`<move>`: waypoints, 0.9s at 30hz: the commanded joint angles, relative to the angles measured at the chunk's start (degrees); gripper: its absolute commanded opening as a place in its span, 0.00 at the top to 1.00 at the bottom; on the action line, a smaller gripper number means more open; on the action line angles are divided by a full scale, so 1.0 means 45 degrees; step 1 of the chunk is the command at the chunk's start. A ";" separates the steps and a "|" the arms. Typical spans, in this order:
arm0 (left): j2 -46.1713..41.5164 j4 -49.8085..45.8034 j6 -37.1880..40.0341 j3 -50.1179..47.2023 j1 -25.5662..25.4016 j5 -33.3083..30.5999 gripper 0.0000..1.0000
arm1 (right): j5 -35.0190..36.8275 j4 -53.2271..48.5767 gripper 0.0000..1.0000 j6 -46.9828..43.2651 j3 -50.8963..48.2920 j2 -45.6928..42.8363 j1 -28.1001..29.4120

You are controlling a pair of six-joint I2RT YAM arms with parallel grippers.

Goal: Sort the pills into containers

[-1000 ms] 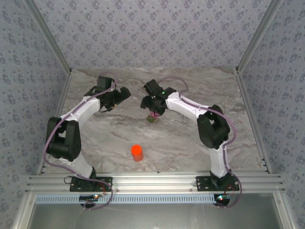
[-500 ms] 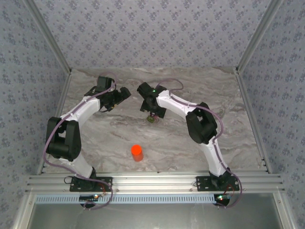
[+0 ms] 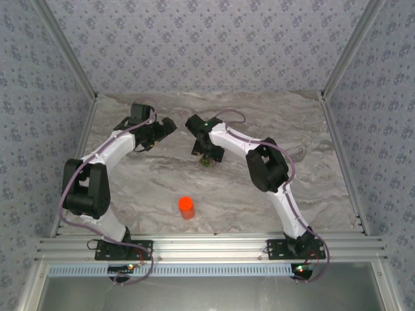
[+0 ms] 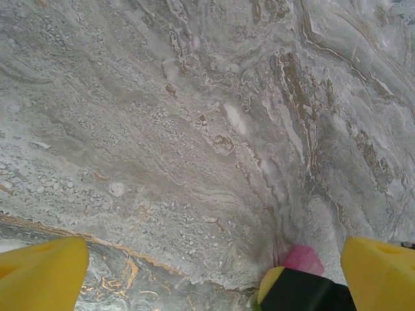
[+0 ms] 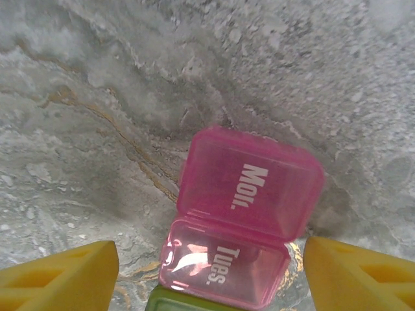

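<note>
While both arms leaned in over the far half of the table, the room's contents stood as follows.

Left arm: shoulder link raised at the left and white forearm stretched up and inward. The left gripper (image 3: 166, 126) was angled toward the middle, its yellow fingers (image 4: 40, 272) spread wide, with nothing held and bare surface between them.

Right arm: elbow folded high and forearm reaching leftward to the centre. The right gripper (image 5: 211, 273) pointed down, its jaws wide apart to either side of the box and not seen touching it.

Tiny plastic box of joined compartments (image 5: 249, 214): it lay on the table beneath the right gripper. Two compartments were translucent pink, lettered "Mon." and "Tues.", and an olive-green compartment (image 5: 185, 302) adjoined them.

Orange-red cylindrical bottle (image 3: 187, 207): upright, nearer the bases and well apart from both grippers.

Grey marble-patterned table (image 3: 311, 146). Blue-grey flower-patterned walls (image 3: 207, 45). Aluminium rail (image 3: 207, 247) along the near edge.
</note>
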 commanded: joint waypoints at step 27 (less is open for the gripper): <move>0.0402 -0.0035 -0.0438 0.0434 -0.0061 0.0396 0.00 | -0.1294 0.1903 0.42 -0.8950 -0.5589 -0.3041 -0.0822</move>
